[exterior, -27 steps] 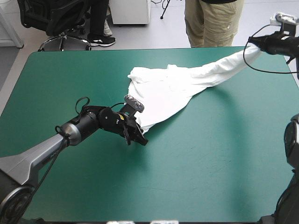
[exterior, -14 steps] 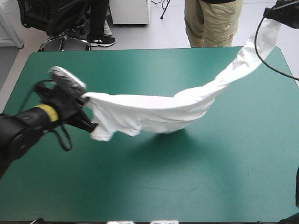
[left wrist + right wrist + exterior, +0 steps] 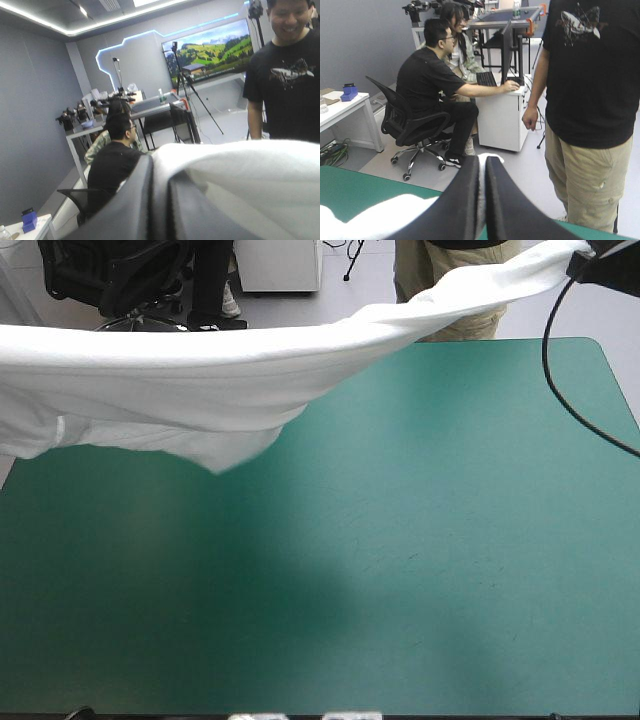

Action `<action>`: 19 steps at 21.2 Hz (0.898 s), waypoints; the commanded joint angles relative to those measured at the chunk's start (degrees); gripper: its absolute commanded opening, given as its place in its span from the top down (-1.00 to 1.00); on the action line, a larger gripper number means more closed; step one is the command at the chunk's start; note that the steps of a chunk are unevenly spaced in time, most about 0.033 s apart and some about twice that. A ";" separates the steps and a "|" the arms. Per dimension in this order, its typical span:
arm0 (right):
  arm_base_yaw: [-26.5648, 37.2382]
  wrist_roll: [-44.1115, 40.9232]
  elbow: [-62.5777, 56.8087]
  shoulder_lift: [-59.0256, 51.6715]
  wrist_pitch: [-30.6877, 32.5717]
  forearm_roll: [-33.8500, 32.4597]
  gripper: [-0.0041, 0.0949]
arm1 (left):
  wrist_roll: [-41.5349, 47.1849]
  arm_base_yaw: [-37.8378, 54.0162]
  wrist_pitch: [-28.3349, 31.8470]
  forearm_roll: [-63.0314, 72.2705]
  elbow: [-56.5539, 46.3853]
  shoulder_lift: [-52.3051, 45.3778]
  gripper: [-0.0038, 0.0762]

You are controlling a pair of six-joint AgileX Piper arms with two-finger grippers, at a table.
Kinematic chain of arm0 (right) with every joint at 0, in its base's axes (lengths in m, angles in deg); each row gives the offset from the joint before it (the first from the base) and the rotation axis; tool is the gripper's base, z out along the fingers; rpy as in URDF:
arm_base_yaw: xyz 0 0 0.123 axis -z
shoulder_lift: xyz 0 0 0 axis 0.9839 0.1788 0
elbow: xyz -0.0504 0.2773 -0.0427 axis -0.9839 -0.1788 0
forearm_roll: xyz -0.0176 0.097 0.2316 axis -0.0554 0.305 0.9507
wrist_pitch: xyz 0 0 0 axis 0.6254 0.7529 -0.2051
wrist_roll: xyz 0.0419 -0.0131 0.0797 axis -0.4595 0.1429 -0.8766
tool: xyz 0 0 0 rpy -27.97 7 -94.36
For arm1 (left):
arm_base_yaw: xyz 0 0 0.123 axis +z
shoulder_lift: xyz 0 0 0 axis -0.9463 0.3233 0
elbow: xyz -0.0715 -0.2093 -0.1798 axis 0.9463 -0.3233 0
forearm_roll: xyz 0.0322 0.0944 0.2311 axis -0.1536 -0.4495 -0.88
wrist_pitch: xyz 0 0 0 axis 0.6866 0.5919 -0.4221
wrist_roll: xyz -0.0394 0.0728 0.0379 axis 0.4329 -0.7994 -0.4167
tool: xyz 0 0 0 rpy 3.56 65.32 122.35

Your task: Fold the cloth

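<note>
The white T-shirt hangs in the air as one long stretched band above the far half of the teal-green table, with a loose flap drooping from its middle. Its right end runs up to my right gripper at the far right corner. In the right wrist view, that gripper is shut on a fold of the T-shirt. The left gripper is out of the high view. In the left wrist view, my left gripper is raised level with the room and shut on the T-shirt, which billows beside its fingers.
Below the lifted shirt lies the teal-green cover, with the shirt's shadow on its left half. The table's far edge passes under the cloth near the right end.
Both arms have risen and spread apart. The left gripper took the shirt's near corner and carried it up and off to the left, so the shirt has left the table.
</note>
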 commanded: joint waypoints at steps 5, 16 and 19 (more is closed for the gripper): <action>0.47 0.39 1.54 -14.39 1.20 -4.56 0.95 | -2.82 -0.09 4.93 -0.90 9.96 4.08 0.93; 0.27 -7.66 -15.22 -17.47 16.41 -17.86 0.95 | 3.30 0.03 -11.62 -0.62 -2.51 30.65 0.93; 0.27 -6.51 -24.11 -14.86 9.71 -17.86 0.95 | 4.76 0.65 -6.70 0.34 -3.89 41.94 0.93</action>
